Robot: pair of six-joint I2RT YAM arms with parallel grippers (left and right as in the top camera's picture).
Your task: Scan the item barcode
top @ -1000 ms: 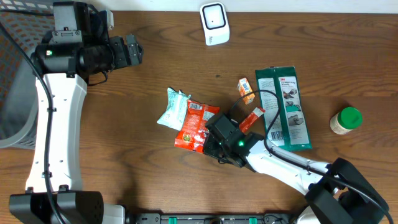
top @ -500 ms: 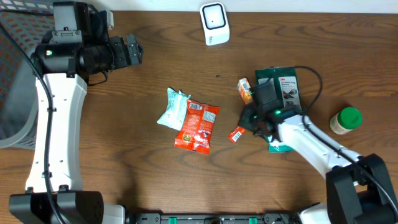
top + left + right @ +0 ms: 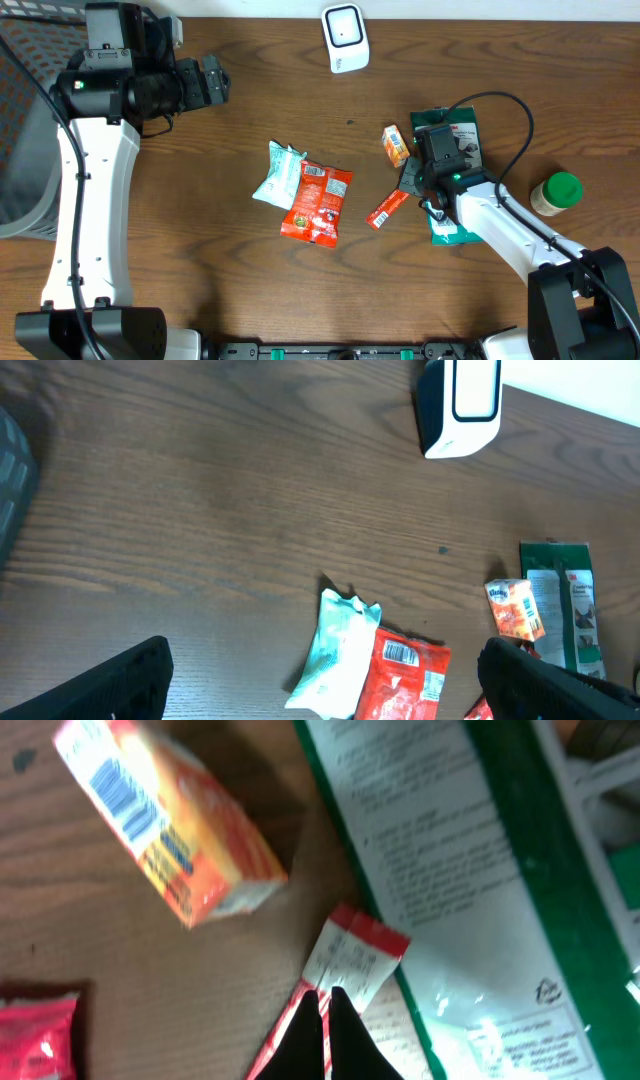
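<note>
My right gripper [image 3: 325, 1020] is closed all the way. The tips sit on the white end of the red sachet [image 3: 352, 955], and a sliver of red shows between them, but it isn't pinched and still lies on the table. In the overhead view the sachet lies slanted on the table [image 3: 200, 280], just left of the green package [image 3: 480, 870]. The white end is nearest that pack. A barcode shows on the other end.

The orange box [image 3: 165, 840] is just up-left of my fingers, tilted, with a blue barcode on the face toward me. It is close but not touching the sachet.

Step in hand: get the sachet up and over to the scanner [image 3: 345, 38], the white unit at the far table edge.
- Grip it first, then lift straight up, so the tail clears the orange box and the edge of the green pack.
- If I grip it only by the end, the sachet will likely droop or swing. Move slowly and don't flick the wrist.
- Present it flat and square to the scanner window, printed side facing it, and hold it there. If it doesn't read, roll the wrist to show the other face.
- Risk: it could slip out mid-carry.

Farther left are a red snack bag [image 3: 318, 200] overlapping a pale mint pouch [image 3: 277, 172], neither in my path. A green-lidded bottle [image 3: 556, 193] stands well off to the right.

My left gripper [image 3: 215, 82] is far up-left with its fingers wide apart, holding nothing and clear of the scanner.
</note>
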